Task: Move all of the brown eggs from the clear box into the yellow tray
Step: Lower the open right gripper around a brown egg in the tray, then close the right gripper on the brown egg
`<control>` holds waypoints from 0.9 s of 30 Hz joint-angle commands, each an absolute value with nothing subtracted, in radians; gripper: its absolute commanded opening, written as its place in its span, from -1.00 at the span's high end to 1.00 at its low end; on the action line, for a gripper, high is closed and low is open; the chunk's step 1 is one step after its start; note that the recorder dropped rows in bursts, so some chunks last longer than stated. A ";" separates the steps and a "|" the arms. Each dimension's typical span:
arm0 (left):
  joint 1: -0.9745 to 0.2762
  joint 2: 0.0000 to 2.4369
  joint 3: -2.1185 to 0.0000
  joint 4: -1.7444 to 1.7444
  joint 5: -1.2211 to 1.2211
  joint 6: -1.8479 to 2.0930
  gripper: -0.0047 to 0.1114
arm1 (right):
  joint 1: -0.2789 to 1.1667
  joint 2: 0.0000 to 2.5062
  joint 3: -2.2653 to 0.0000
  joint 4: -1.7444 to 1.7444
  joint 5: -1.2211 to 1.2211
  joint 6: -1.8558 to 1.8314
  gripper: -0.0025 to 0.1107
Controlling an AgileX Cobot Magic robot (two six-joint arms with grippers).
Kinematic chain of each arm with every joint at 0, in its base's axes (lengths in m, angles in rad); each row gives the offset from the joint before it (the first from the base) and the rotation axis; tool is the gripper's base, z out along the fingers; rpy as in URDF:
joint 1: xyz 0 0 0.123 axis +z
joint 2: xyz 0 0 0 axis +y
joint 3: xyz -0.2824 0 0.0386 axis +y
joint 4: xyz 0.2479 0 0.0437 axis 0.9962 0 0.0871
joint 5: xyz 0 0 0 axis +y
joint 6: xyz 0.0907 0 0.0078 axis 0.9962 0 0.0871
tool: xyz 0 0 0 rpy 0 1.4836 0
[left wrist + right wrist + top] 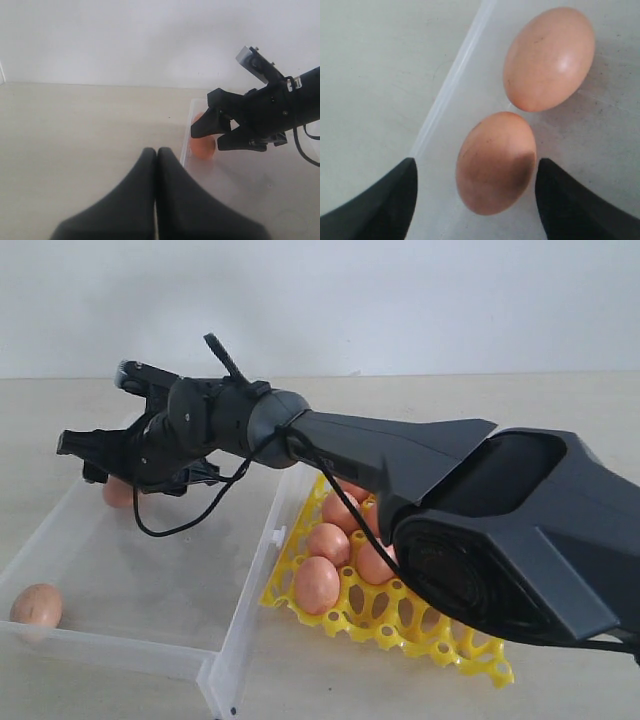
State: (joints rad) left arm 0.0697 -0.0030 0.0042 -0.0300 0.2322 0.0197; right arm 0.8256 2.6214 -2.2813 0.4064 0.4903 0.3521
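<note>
Right wrist view: wide-spread tool (pixel 476 167) astride brown egg (pixel 496 162)

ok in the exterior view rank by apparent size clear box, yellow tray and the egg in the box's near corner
1. clear box, largest
2. yellow tray, though partly hidden by the arm
3. egg, smallest

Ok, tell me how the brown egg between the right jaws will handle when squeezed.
The smooth pinkish-brown oval egg looks glossy, so it likely slips under a firm squeeze. Being rounded, it probably rolls if nudged, perhaps into the neighbouring egg.
</note>
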 commanded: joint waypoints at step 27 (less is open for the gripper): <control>0.071 0.000 0.000 -0.035 0.232 0.020 0.99 | 0.817 2.665 -2.291 0.421 0.453 0.325 0.09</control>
State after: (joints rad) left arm 0.0697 -0.0030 0.0042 -0.0300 0.2322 0.0197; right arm 0.8219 2.6623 -2.2896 0.4269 0.4449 0.3479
